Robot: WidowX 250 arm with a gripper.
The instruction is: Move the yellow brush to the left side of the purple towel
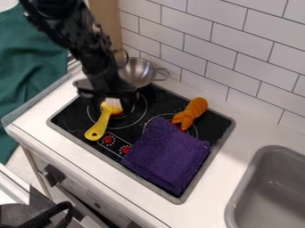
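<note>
Camera view: saw black gripper (109, 95) at bristled end of yellow brush (102, 123), on stovetop (72, 114) near purple towel (170, 153); couldn't tell the state of the jaws.

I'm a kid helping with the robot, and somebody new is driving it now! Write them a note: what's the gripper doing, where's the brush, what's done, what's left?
Gripper: the gripper is at the bristle end of the yellow brush; I can't tell if it has hold.
Things: the brush is on the left part of the stovetop, the purple towel to its right.
Done: the brush is already left of the towel.
Left: probably just make sure it's let go, then lift away.
</note>
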